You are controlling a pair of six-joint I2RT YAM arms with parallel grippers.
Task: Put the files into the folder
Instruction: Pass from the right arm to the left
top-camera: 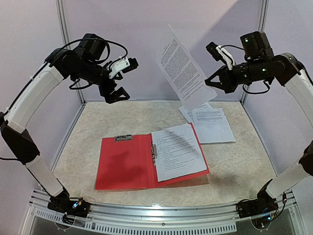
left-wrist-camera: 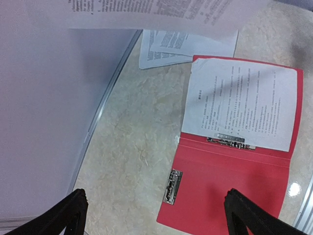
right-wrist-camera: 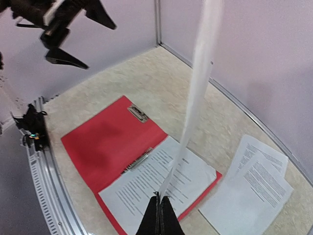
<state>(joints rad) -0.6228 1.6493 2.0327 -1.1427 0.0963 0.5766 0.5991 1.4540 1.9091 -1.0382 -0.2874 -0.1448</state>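
Observation:
The red folder (top-camera: 124, 164) (left-wrist-camera: 230, 191) (right-wrist-camera: 107, 142) lies open on the table, with one printed file sheet (top-camera: 178, 152) (left-wrist-camera: 239, 105) on its right half. My right gripper (top-camera: 209, 82) (right-wrist-camera: 159, 200) is shut on the right edge of another sheet (top-camera: 183, 73) (right-wrist-camera: 198, 83), which stands nearly upright in the air above the table's back right. More files (top-camera: 210, 125) (right-wrist-camera: 254, 191) lie flat on the table beyond the folder's right side. My left gripper (top-camera: 117, 95) (left-wrist-camera: 156, 205) hangs open and empty, high over the back left.
A silver clip (top-camera: 123, 138) (left-wrist-camera: 172, 186) sits at the far edge of the folder's bare left half. Grey walls close the back and both sides. A metal rail (top-camera: 161, 213) runs along the near edge.

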